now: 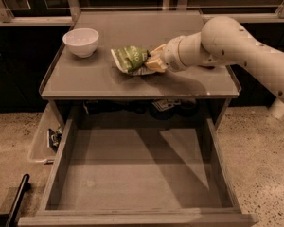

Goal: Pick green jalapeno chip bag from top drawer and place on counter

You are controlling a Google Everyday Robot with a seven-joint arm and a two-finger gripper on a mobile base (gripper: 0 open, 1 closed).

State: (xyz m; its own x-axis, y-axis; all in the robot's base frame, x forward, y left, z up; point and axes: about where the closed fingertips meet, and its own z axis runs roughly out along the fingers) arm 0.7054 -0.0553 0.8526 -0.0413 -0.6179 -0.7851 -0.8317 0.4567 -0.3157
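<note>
The green jalapeno chip bag [130, 59] is crumpled, green with white edges, and sits low over the middle of the counter [99, 77], at or just above its surface. My gripper [150, 63] reaches in from the right and is shut on the bag's right end. My pale arm [227, 46] stretches across the counter's right side. The top drawer [137, 174] is pulled fully open below the counter's front edge, and its flat grey bottom holds nothing.
A white bowl [81, 41] stands at the counter's back left. The arm hides the back right of the counter. Small dark items [163, 105] lie on the shelf under the counter. A pale side bin [45, 138] hangs at the drawer's left.
</note>
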